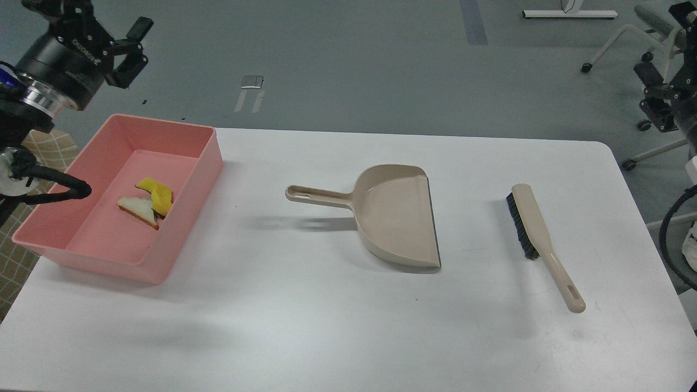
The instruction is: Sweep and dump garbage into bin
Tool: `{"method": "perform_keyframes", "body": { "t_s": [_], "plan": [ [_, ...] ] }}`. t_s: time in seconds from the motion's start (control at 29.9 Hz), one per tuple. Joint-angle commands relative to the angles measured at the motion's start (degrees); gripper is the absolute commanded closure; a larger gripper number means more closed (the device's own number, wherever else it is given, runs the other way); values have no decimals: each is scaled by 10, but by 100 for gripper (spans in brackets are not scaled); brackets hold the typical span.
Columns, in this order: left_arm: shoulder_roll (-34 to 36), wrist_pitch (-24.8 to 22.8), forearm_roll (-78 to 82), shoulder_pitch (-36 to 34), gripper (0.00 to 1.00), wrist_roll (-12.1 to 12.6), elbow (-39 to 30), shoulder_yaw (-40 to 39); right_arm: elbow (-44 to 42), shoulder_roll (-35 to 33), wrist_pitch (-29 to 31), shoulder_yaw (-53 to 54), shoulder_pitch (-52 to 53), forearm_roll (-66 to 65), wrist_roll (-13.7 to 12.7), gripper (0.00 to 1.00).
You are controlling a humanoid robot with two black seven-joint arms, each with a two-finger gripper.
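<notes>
On the white table point(337, 326), the pink bin point(179, 218) is seen at the left, and both scraps of garbage are already lying inside it: the yellow sponge-like piece point(157, 194) is resting against the whitish slice with a brown edge point(137, 209), close to the right wall. The beige dustpan point(395, 215) is set down empty near the middle, with its handle pointed toward the bin, and the beige brush point(539, 239) is laid well apart to its right, bristles facing the dustpan. The left gripper point(122, 51) is held above the bin's far left corner with its fingers spread and nothing between them. The right gripper point(672, 81) is glimpsed only at the frame's right edge, and its finger state cannot be told. The task is judged essentially finished. What remains is best done by keeping both arms raised and drawn clear, so that the bin and the tools are not nudged and the scraps are left settled.
</notes>
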Motion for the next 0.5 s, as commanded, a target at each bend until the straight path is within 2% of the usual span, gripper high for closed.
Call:
{"method": "perform_keyframes", "body": {
  "t_s": [0.0, 0.1, 0.27, 0.37, 0.47],
  "plan": [
    [-25, -4, -38, 2, 2, 0, 37, -34, -37, 61, -23, -3, 34, 38, 1, 0],
    [-54, -22, -46, 2, 2, 4, 54, -54, -62, 96, -29, -2, 64, 46, 10, 0],
    [-117, -39, -46, 2, 2, 5, 81, -64, -200, 132, -46, -4, 158, 67, 15, 1],
    [-142, -42, -46, 2, 2, 6, 100, -64, -240, 129, -37, -6, 172, 147, 19, 0],
    [-159, -59, -46, 2, 2, 8, 109, -64, -254, 128, -16, -9, 166, 234, 44, 0]
  ]
}}
